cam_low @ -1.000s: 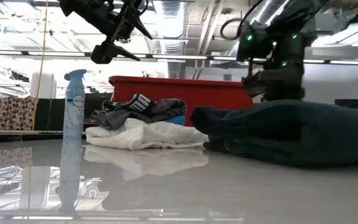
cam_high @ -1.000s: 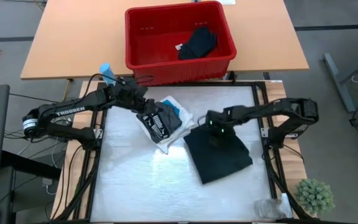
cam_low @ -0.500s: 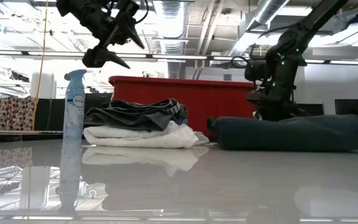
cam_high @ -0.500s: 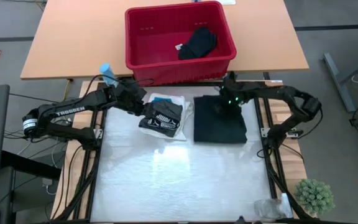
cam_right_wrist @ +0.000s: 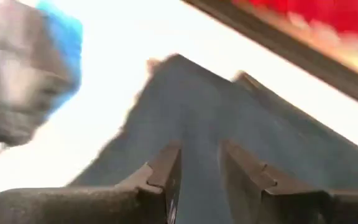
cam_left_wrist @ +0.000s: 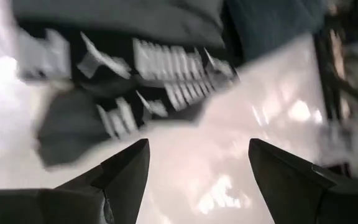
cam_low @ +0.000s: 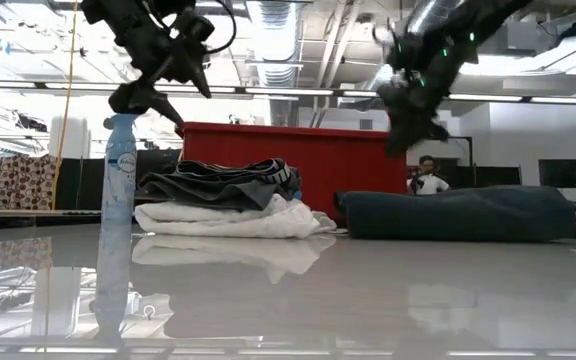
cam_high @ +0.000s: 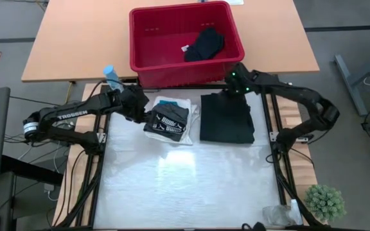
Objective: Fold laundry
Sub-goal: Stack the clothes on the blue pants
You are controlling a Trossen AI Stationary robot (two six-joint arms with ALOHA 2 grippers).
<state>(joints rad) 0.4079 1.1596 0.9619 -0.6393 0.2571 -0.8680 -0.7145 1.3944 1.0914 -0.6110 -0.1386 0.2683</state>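
High view shows white "TROSSEN" lettering on the left arm (cam_high: 69, 115), whose left gripper (cam_high: 140, 110) hangs spread wide and empty just beside a stack of a dark grey garment (cam_high: 167, 119), with white "PUMA" print, on a white garment (cam_high: 172, 136). Beside that stack lies a folded black garment (cam_high: 227, 120). Over its far edge, near the red basket (cam_high: 148, 35) holding another black garment (cam_high: 205, 43), the right gripper (cam_high: 230, 89) hangs empty, fingers only slightly apart.

red basket (cam_high: 148, 40), black folded garment (cam_high: 227, 120), grey white-lettered garment (cam_high: 167, 120).
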